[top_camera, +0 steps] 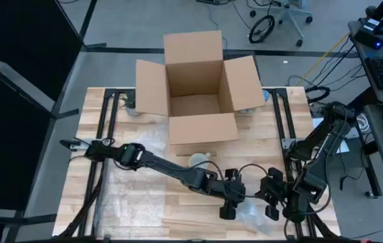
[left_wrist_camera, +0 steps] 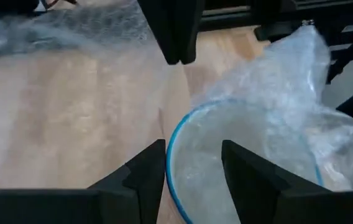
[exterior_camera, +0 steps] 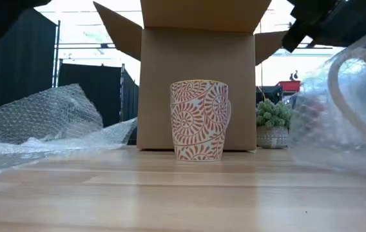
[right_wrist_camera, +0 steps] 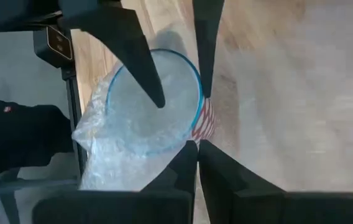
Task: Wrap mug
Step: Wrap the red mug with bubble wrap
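Bubble wrap veils most of the mug, blurring its pattern.

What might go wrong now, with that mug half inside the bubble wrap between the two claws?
The bubble wrap sits loosely around the mug. If the right gripper, pinched at its edge, slips, the wrap may come off. The left gripper straddles the mug's rim, so a tug could roll it. The left arm also passes close to a second mug and might knock it.

Bright backlight (wrist views blurred)
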Tool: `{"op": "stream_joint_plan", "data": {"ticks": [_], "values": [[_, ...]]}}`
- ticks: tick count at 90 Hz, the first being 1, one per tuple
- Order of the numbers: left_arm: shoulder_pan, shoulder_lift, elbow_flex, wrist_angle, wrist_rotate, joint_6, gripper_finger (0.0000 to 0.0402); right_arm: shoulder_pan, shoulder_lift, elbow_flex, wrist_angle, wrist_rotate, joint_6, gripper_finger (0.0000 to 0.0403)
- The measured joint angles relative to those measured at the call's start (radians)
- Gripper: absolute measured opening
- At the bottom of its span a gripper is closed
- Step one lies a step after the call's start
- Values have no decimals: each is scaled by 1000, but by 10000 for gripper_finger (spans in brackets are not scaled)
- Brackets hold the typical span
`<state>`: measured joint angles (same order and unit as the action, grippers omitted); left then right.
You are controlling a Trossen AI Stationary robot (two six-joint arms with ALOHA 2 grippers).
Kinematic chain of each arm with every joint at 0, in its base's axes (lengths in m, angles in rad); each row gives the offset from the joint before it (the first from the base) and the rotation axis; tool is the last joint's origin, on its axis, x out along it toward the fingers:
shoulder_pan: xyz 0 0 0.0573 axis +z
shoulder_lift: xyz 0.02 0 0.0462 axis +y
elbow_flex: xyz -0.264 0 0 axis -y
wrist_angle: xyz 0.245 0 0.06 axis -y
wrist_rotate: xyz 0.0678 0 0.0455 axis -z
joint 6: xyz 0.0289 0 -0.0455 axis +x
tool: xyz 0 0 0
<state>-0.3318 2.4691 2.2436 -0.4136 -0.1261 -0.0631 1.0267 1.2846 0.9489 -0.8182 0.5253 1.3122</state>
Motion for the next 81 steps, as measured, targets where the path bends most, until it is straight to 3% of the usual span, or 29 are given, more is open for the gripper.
{"op": "stream_joint_plan", "data": {"ticks": [15,34,42,55,72,81], "values": [[4,0,0,1,15,-2,145,-21,-25,2,-60,-7,7,70],[4,0,0,2,18,-1,145,-107,-53,82,-287,-10,74,167],[4,0,0,2,18,-1,145,-172,-51,61,-327,-82,131,192],[4,0,0,-17,19,0,145,-273,-49,-64,-333,-236,289,212],[3,0,0,-22,21,1,145,-362,-49,-247,-263,-294,427,211],[2,0,0,-22,21,1,145,-384,-49,-334,-139,-317,453,207]]}}
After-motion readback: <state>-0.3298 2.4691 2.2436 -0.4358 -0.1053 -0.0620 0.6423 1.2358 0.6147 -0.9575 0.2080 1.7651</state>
